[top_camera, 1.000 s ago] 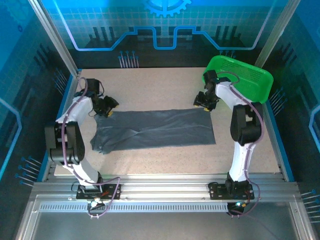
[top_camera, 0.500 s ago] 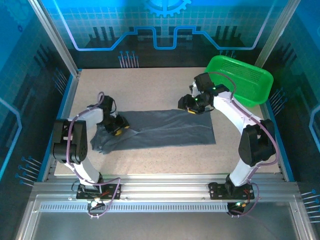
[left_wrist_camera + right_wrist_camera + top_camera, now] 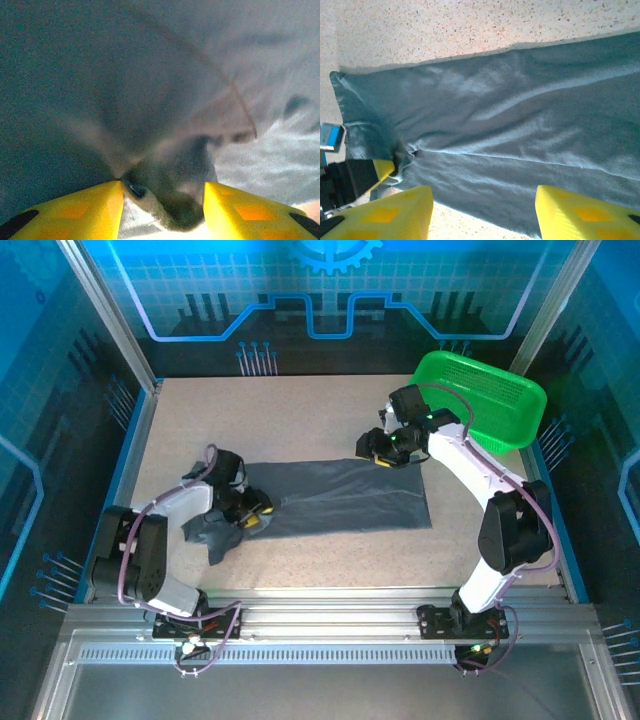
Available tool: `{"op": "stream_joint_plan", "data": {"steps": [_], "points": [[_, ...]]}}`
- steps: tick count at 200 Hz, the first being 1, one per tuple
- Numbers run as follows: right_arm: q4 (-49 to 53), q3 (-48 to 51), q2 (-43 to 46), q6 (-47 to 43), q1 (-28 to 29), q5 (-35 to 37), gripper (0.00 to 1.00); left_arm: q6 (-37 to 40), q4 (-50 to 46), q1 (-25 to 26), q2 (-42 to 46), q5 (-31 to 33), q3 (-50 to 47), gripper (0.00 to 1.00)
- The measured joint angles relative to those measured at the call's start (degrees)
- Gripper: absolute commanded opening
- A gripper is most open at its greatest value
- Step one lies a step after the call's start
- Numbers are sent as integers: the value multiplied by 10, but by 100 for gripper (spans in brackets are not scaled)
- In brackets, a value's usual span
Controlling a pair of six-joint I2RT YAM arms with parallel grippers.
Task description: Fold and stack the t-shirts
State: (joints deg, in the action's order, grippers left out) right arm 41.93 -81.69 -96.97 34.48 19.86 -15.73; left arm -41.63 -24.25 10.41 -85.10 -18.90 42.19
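Observation:
A dark slate-grey pair of trousers [image 3: 340,495] lies spread lengthwise across the middle of the table, its left end bunched up. My left gripper [image 3: 250,515] sits low on that left end. In the left wrist view its yellow fingers [image 3: 100,202] stand apart with a hump of grey fabric [image 3: 175,200] between them, and the left gripper [image 3: 162,192] is open. My right gripper [image 3: 380,450] hovers over the trousers' far right edge. In the right wrist view the right gripper [image 3: 484,195] is part open above the trousers [image 3: 495,125], holding nothing.
A bright green mesh basket [image 3: 490,400] stands at the back right corner, just behind the right arm. Bare speckled tabletop [image 3: 300,410] lies beyond the trousers and along the near edge. Metal rails run across the front.
The left gripper slid right and nearer along the trousers, and the trousers' left end has bunched toward the front. The right gripper swung left from beside the basket, then stayed put.

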Motion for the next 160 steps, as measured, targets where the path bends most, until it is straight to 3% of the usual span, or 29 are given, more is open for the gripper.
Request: {"op": "stream_joint_plan", "data": {"steps": [33,65,89,160], "points": [[0,5,0,0,0,0,57,-53,0,45,24,-10,-38,44],[0,15,2,0,0,0,55,-76,-25,49,87,-2,-33,42],[0,24,7,2,0,-3,53,-90,-28,49,111,20,-10,36],[-5,44,17,6,0,-17,53,-125,6,63,21,45,-4,31]]}}
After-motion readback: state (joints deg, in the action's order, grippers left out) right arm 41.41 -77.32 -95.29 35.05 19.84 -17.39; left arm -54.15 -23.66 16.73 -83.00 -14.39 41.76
